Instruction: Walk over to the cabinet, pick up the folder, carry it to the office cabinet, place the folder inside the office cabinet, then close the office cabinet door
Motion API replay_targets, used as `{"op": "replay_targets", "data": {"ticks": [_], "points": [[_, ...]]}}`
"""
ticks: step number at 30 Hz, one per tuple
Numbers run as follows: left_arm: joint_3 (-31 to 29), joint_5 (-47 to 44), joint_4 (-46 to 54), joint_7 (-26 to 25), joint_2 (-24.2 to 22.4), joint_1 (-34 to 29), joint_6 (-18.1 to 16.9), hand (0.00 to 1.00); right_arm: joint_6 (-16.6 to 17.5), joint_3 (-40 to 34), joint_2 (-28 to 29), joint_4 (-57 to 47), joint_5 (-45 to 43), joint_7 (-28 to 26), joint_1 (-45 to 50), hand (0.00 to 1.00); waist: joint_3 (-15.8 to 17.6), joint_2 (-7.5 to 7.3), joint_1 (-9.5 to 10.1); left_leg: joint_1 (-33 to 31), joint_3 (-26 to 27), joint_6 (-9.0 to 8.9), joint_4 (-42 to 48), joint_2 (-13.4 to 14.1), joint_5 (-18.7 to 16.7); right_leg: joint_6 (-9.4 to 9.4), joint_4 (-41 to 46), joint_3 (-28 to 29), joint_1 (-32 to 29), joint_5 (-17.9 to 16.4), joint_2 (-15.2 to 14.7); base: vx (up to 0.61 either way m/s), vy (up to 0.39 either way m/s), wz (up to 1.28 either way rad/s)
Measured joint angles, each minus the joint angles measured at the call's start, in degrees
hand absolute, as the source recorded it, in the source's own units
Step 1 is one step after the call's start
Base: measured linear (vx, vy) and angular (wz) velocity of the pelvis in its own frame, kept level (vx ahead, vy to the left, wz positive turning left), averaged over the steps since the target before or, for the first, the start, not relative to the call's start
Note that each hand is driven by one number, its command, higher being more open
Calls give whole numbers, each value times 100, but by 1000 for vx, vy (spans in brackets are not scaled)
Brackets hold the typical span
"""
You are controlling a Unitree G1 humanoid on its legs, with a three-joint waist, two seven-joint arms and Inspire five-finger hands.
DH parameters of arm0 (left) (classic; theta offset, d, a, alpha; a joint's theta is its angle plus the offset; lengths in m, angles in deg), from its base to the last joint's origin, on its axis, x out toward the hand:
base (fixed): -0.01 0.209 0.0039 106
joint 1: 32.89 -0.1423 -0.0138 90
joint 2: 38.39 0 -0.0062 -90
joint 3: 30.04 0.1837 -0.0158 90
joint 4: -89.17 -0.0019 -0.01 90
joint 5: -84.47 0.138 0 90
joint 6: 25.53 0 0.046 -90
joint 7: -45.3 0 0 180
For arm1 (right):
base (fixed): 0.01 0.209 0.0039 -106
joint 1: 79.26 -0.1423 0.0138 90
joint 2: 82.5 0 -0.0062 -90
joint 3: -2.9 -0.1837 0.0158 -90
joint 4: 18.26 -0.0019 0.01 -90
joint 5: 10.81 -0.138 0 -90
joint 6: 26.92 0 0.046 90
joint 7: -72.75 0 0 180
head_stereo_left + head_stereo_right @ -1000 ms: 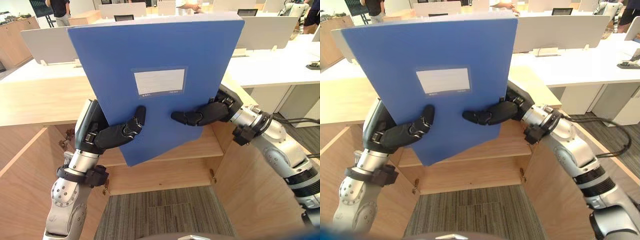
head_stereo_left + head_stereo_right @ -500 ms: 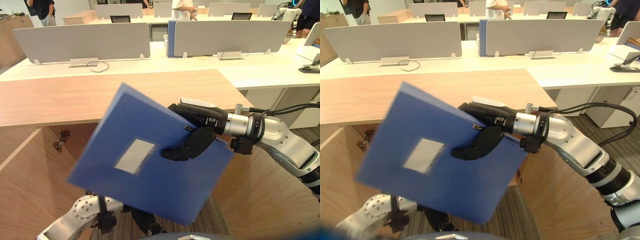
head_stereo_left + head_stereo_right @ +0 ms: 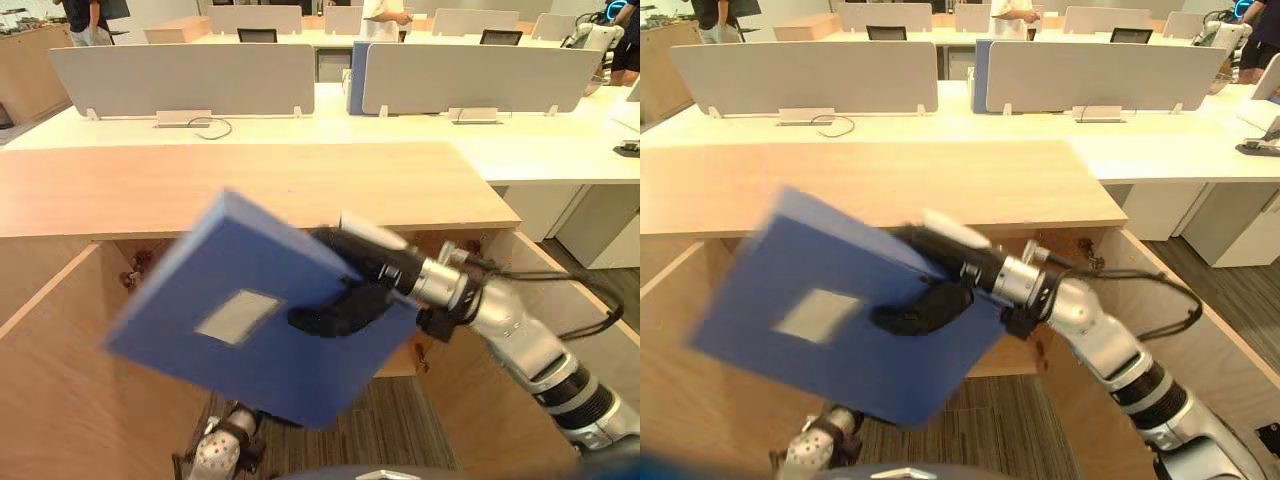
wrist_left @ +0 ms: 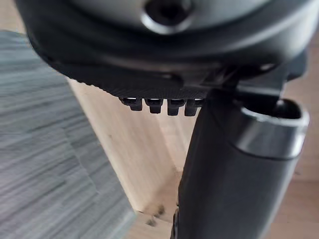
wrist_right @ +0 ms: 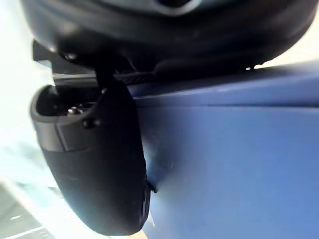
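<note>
A blue folder with a pale label hangs tilted in front of the open wooden office cabinet, one corner reaching above its top. My right hand is shut on the folder's right edge. Its thumb lies on the front face and its fingers are hidden behind. The right wrist view shows that thumb pressed on the blue folder. My left hand hangs low by the carpet and a wooden panel, open and holding nothing; its arm shows under the folder.
Both cabinet doors stand open: the left door and the right door. Grey carpet lies between them. Behind the cabinet are white desks with grey dividers, and people stand at the far back.
My left hand has let go of the folder and dropped low. The right hand alone now holds it, and has swung it from upright to a low, flatter tilt before the cabinet opening.
</note>
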Motion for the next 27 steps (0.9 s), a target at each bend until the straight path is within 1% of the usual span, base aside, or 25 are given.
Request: {"op": "replay_targets", "data": {"ticks": [1,2,4,5,6,7,9,10,11,12,13,14,16,17,18,19,20,21,22,23,24,26,27], "points": [[-138,238,-425,-210,-60,-2,13,100,-69,289,-7,451,457,14,96,0,3,-1,20,-4,-2,1,0,2,2,-1,-9,-3,1,1,1,0,0,0],[-220,309,-642,-299,-85,-3,16,100,-100,451,-20,676,622,15,114,0,4,-3,26,-5,-4,1,0,3,2,-1,-12,-5,2,1,2,0,0,0],[-622,523,-1293,-722,-144,101,55,100,-116,1071,-56,1430,1457,37,114,0,21,-9,52,-33,-57,-2,2,14,20,-9,-32,-66,12,9,14,-5,-8,9],[-697,558,-1448,-863,-149,117,48,100,-109,1189,-43,1562,1799,46,114,0,22,-9,58,-33,-68,-3,3,18,23,-12,-36,-77,22,11,18,-5,-13,16],[-821,605,-1793,-1071,-130,176,50,100,-54,1388,1,1821,2400,62,107,0,57,9,49,-20,-129,-5,2,10,24,-12,-68,-137,90,12,20,-7,-10,18],[-831,587,-2101,-1131,-95,219,55,100,28,1490,53,2148,2712,82,104,0,102,19,52,7,-162,-6,2,3,23,-13,-93,-174,143,13,18,-14,-8,17],[-948,366,-2234,-1089,-112,179,49,100,106,1509,234,2706,3215,123,57,0,198,57,52,7,-196,-8,1,-1,22,-13,-104,-214,162,13,16,-28,-1,12],[-984,325,-2234,-1075,-134,184,46,100,120,1507,291,2915,3345,169,35,0,237,71,53,7,-221,-10,1,-5,23,-12,-107,-238,176,13,14,-53,5,18],[-953,313,-2232,-1056,-145,224,27,100,121,1469,492,3520,3452,270,-23,0,313,107,56,4,-273,-14,1,-15,25,-10,-109,-282,201,12,10,-49,5,16],[-937,313,-2228,-1054,-145,236,10,100,100,1413,592,3736,3466,297,-27,0,335,122,59,1,-283,-25,1,-17,17,-10,-110,-292,203,11,9,-54,9,14],[-910,309,-2215,-1055,-148,232,-12,100,7,1292,780,4093,3393,312,-44,0,368,154,65,-13,-300,-31,1,-22,12,-9,-115,-312,203,10,6,-28,10,11],[-883,284,-2178,-1032,-169,230,-25,100,-130,932,1090,4651,3234,316,-44,0,447,207,57,-27,-331,-34,1,-34,10,-5,-122,-352,210,7,-3,-24,11,12],[-804,177,-2083,-995,-162,223,-34,100,-287,421,1340,5218,3071,377,-55,0,525,252,63,-54,-376,-29,2,-53,14,2,-136,-402,214,3,-14,-7,7,15],[-798,123,-2052,-957,-168,222,-62,100,-454,-74,1500,5718,2805,544,-115,0,569,277,72,-89,-442,-20,2,-79,20,14,-151,-459,223,-6,-30,13,4,26],[-801,53,-2053,-943,-176,222,-65,100,-620,-691,1667,6273,2215,764,-210,0,590,294,88,-128,-503,6,4,-108,39,28,-163,-528,225,-18,-49,24,3,29],[-803,5,-2052,-943,-180,221,-67,100,-713,-1131,1774,6542,1697,919,-259,0,603,304,92,-146,-538,10,6,-124,42,34,-165,-561,230,-25,-59,51,2,26],[-804,-77,-2053,-957,-183,221,-65,100,-851,-1797,1939,6895,756,1152,-356,0,648,317,91,-146,-576,11,20,-145,43,41,-166,-598,263,-34,-72,68,2,18],[-806,-187,-2051,-994,-184,228,-64,100,-960,-2697,2219,7099,-655,1612,-480,0,705,333,89,-146,-592,13,30,-162,43,42,-185,-613,283,-34,-81,70,0,10],[-801,-240,-2050,-1020,-186,231,-64,100,-947,-2893,2317,7106,-1239,1828,-532,0,722,339,87,-146,-592,13,30,-162,43,42,-189,-610,284,-34,-81,61,-5,1],[-799,-342,-2036,-1099,-194,232,-61,100,-869,-3066,2465,7102,-2670,2107,-633,0,746,343,88,-145,-606,13,31,-162,43,42,-193,-609,285,-34,-81,63,-17,0],[-799,-401,-1984,-1162,-212,210,-43,100,-749,-3176,2593,7019,-3700,2207,-682,0,756,349,99,-145,-627,13,31,-163,42,42,-196,-619,295,-34,-81,59,-20,3],[-798,-447,-1862,-1234,-242,147,-39,100,-611,-3299,2707,6787,-4552,2267,-697,0,777,367,115,-146,-664,12,31,-166,42,42,-195,-654,309,-34,-82,33,-17,10],[-798,-507,-1772,-1256,-280,139,-42,100,-457,-3410,2772,6467,-5248,2271,-697,0,851,419,150,-167,-718,13,33,-178,41,44,-194,-716,318,-35,-89,3,-8,20]]}}
